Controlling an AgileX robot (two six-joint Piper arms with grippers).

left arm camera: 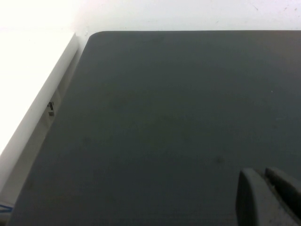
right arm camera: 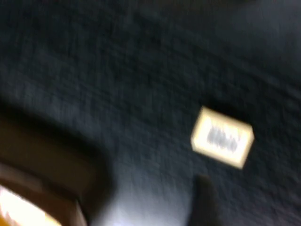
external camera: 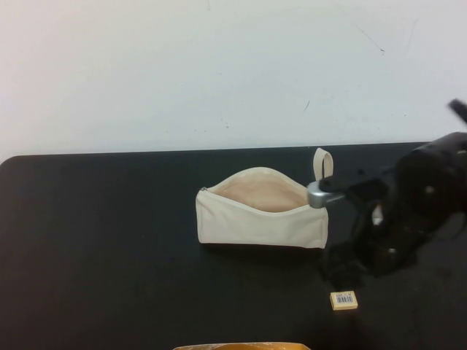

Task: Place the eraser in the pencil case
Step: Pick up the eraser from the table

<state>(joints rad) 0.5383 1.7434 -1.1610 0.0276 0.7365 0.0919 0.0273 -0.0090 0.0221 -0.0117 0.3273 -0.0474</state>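
Observation:
The pencil case (external camera: 259, 215) is a cream canvas pouch lying in the middle of the black mat. Its zip is open, the peach lining shows, and its loop (external camera: 321, 162) points to the back. The eraser (external camera: 344, 300) is a tiny pale yellow block with a barcode label, on the mat in front and to the right of the pouch. My right gripper (external camera: 341, 273) hangs just above and behind the eraser, open and empty. In the right wrist view the eraser (right arm camera: 223, 137) lies just beyond one dark finger (right arm camera: 204, 200). My left gripper (left arm camera: 265, 181) is shut and empty over bare mat.
A yellow-orange object (external camera: 241, 345) sticks in at the front edge of the mat, left of the eraser; it also shows in the right wrist view (right arm camera: 33, 193). The mat (external camera: 102, 248) ends at a white surface (external camera: 219, 73) behind. The right arm's silver wrist camera is close to the pouch's right end.

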